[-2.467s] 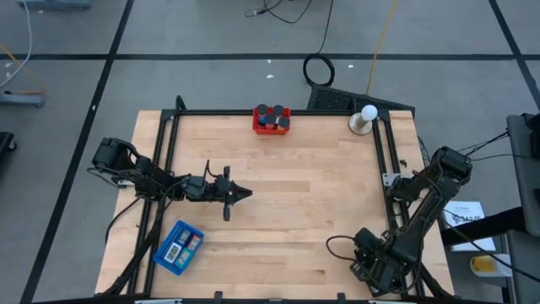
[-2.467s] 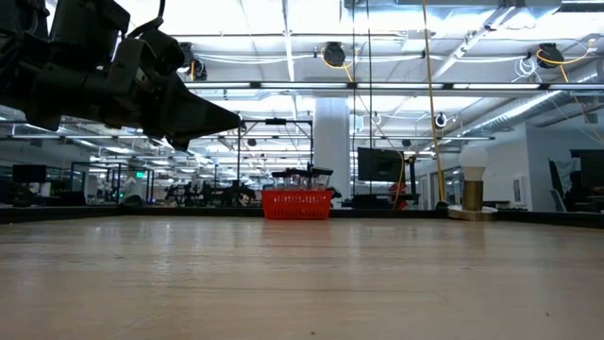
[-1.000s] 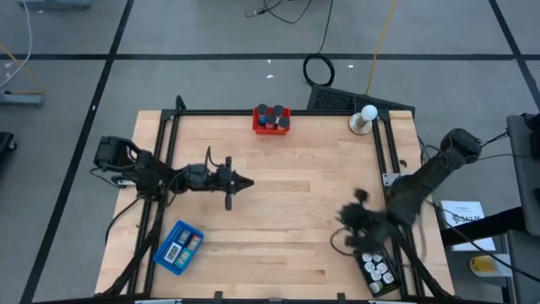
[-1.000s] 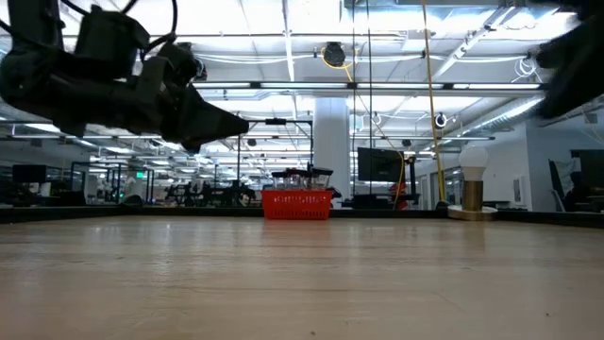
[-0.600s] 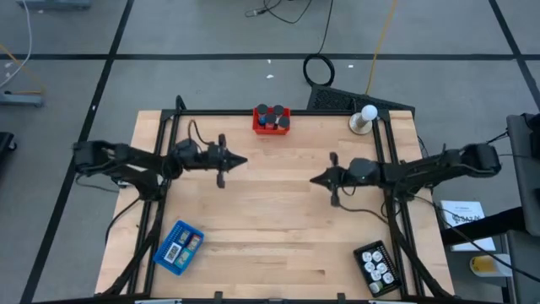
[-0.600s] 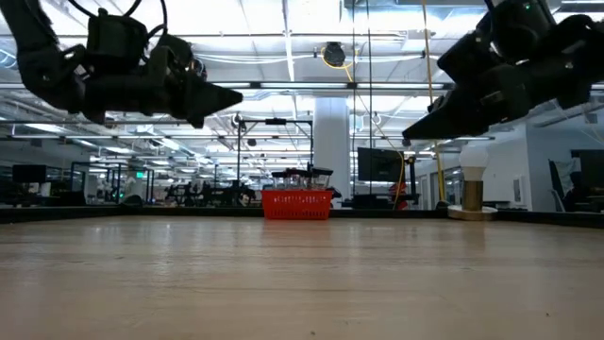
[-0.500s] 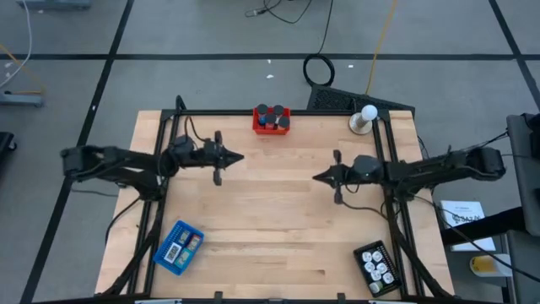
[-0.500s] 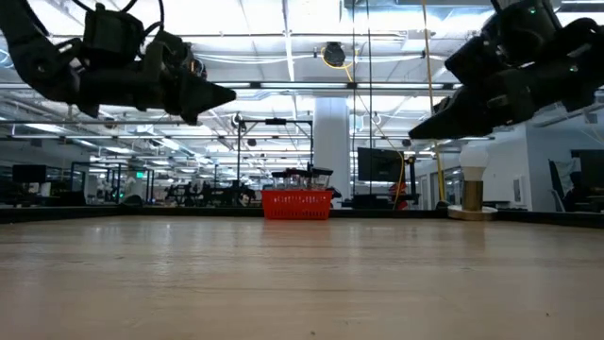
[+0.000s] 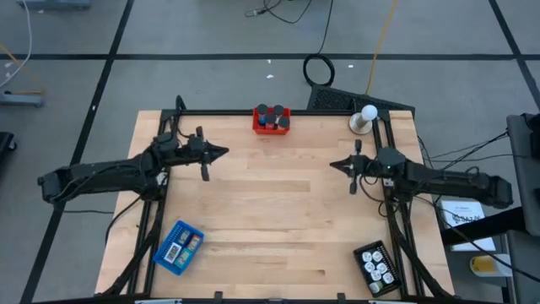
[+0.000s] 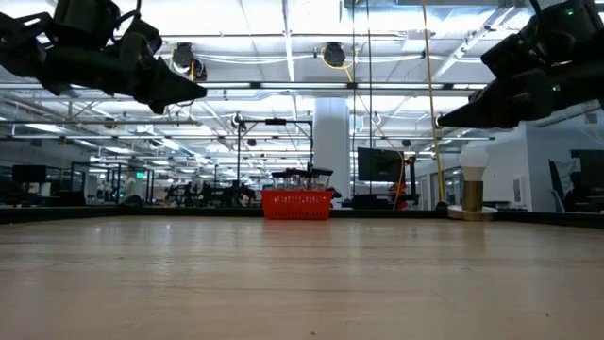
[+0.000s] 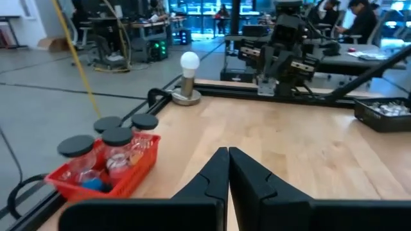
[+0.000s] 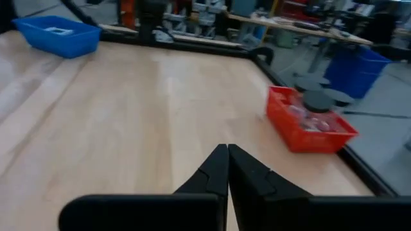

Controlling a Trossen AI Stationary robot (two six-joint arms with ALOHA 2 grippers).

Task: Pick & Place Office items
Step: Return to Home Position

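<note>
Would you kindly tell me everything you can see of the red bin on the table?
The red bin is a small, plastic-looking rectangular tray. It stands upright on the wooden table at the middle of its far edge, right beside the black frame. It holds four clear jars with round black lids and a blue piece. Nothing else touches it.

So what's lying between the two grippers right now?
Nothing: in the high view only bare table separates the left gripper from the right gripper, both shut and empty. The red tray sits farther back, off that line.
</note>
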